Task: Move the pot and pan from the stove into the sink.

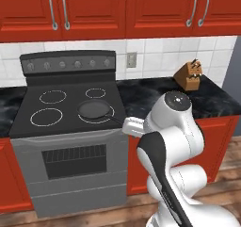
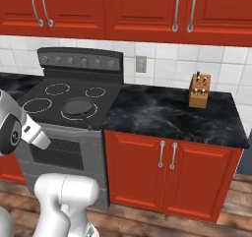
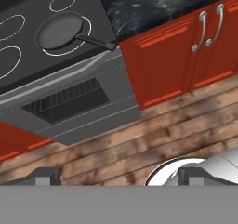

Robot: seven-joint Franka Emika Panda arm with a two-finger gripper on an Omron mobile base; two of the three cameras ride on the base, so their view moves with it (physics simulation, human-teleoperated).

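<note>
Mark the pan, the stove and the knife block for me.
pan (image 1: 92, 109), left base view, middle of its dish.
stove (image 1: 66, 109), left base view, bare glass between the burners.
knife block (image 2: 199, 92), right base view, its front face.

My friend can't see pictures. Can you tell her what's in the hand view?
A flat black pan sits on the front right burner of a black stove, its long handle pointing toward the red cabinets beside it. Below are the grey oven front and a wooden floor. The end effector is open, low over the floor, holding nothing.
</note>
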